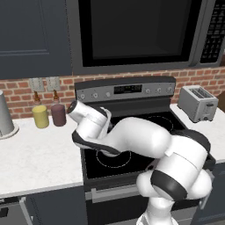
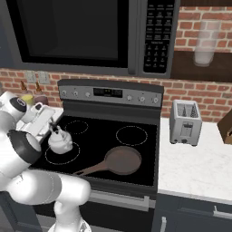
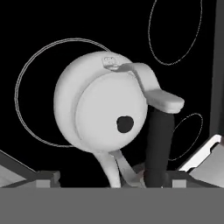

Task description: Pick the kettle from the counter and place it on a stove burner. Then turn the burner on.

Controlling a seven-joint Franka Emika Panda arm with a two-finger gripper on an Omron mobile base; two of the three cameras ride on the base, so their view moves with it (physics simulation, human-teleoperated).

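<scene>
The gripper (image 3: pixel 131 175) was open around the kettle's black handle (image 3: pixel 158 144) — the kettle (image 2: pixel 60 141) stood at the widest stove burner (image 2: pixel 62 154), front left, let go, off-centre on its ring.

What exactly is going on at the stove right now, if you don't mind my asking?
The robot arm's gripper is open around the black handle of the kettle, which stands on the stove burner, the front-left circle of the black cooktop. A brown pan sits beside it. The kettle already rests on the glass.
</scene>
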